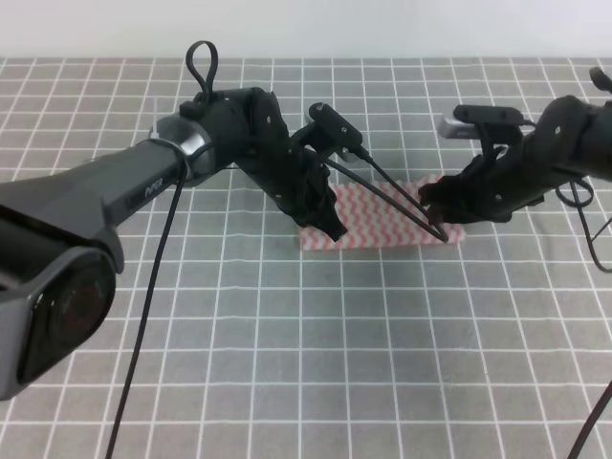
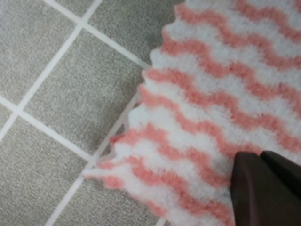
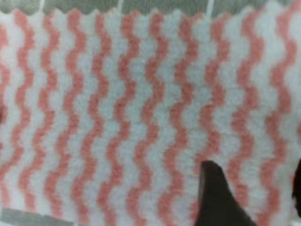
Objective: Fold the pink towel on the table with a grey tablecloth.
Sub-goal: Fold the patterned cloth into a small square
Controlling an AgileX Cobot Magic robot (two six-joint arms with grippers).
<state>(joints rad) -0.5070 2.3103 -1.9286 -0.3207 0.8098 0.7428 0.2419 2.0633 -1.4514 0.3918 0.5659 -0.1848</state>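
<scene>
The pink towel [image 1: 382, 215] lies as a folded strip on the table with a grey tablecloth [image 1: 287, 335], near its middle. My left gripper [image 1: 335, 229] is down at the strip's near left corner. In the left wrist view its two dark fingertips [image 2: 247, 179] meet with no gap, right on the towel [image 2: 211, 94], where two offset layers show at the corner. My right gripper [image 1: 438, 222] is at the strip's near right end. In the right wrist view the right gripper [image 3: 256, 176] is open, with flat towel [image 3: 117, 117] showing between its fingers [image 3: 214, 193].
Grey gridded cloth [image 2: 56, 84] runs on all sides of the towel. Black cables [image 1: 382, 196] hang from the left arm across the towel. The left arm's big housing [image 1: 57, 287] fills the near left.
</scene>
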